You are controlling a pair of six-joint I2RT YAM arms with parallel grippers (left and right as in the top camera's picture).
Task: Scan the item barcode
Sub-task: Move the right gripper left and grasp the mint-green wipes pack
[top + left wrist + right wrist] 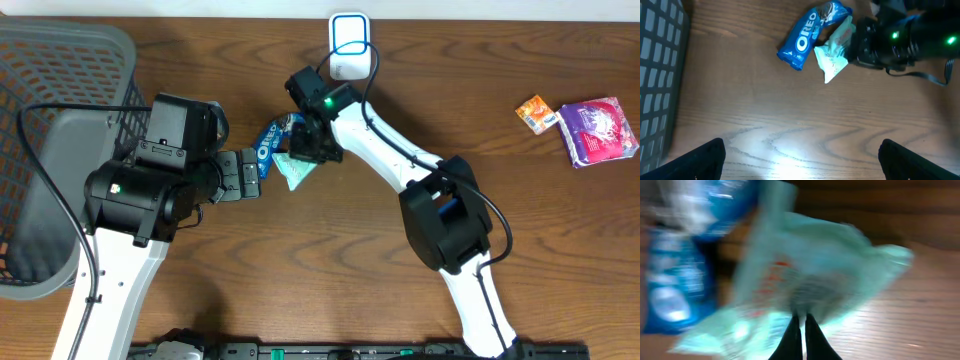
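Lettering on the blue foil packet reads OREO; touching it, toward the bench's near edge, the pale green plastic pouch is pinched in the closed right hand. Left hand stands wide.

Glossy plastic packet, wood-grain table

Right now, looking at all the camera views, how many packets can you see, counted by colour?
blue packet: 1
mint-green packet: 1
orange packet: 1
purple packet: 1
Total: 4
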